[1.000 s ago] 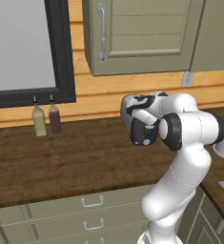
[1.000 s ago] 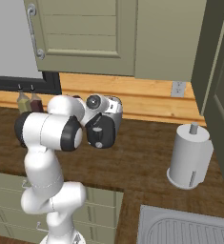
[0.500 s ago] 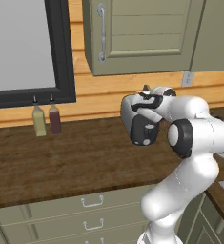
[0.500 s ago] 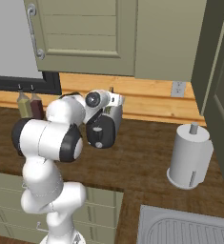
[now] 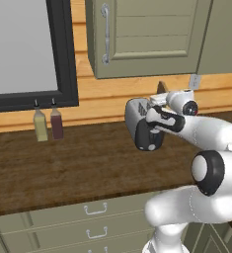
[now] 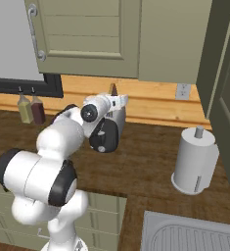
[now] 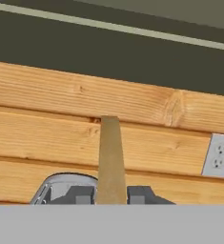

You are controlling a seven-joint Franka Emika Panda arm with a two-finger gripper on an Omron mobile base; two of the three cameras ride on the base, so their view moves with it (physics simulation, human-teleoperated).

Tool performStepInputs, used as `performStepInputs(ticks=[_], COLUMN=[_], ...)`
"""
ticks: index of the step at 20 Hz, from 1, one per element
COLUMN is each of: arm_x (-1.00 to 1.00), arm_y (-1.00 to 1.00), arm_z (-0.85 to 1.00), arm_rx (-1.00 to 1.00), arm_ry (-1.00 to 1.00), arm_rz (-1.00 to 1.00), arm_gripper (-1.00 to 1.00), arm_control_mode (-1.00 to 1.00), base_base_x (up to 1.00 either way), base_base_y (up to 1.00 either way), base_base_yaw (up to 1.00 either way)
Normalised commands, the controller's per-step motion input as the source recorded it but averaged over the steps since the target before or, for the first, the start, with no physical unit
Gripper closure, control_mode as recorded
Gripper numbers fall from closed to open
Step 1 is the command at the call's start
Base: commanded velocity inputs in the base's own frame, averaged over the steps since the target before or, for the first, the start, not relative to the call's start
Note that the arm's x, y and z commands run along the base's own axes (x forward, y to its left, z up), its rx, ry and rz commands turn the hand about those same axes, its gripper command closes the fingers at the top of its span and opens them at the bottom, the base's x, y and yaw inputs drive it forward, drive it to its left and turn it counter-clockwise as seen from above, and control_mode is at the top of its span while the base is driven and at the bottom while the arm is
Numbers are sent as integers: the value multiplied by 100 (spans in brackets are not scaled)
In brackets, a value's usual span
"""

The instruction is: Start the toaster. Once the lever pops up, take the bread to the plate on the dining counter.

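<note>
Wood-plank wall [image 5: 112, 94] running behind dark wood counter [image 5: 63, 163]. Green cabinets [image 6: 82, 34] hanging at 12 o'clock, dark-framed window [image 5: 26, 49] sitting approx 10 o'clock. Drawers [image 5: 88, 222] showing at 6; outlet [image 6: 183, 90] at 2; sink [image 6: 185, 235] lying at 5.

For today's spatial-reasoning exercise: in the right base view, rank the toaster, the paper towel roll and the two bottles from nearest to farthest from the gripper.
1. Toaster, directly under the gripper, which is shut on the bread.
2. Two bottles, left by the wall.
3. Paper towel roll, far right on the counter.
</note>
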Motion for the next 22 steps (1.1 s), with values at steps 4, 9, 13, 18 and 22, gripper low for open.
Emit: performStepInputs(ticks=[4, 9, 13, 18, 22], arm_x=[-100, -100, -100, -100, -100], arm_y=[0, 0, 3, 1, 0], arm_z=[48, 11, -3, -2, 15], arm_rx=[-13, -5, -8, 0, 0], arm_ry=[-3, 1, 4, 1, 8], arm_rz=[0, 0, -2, -6, -7], arm_gripper=[100, 100, 100, 100, 100], arm_control_mode=[-100, -100, -100, -100, -100], base_base_x=[0, 0, 0, 0, 0], base_base_y=[0, 0, 0, 0, 0], base_base_yaw=[0, 0, 0, 0, 0])
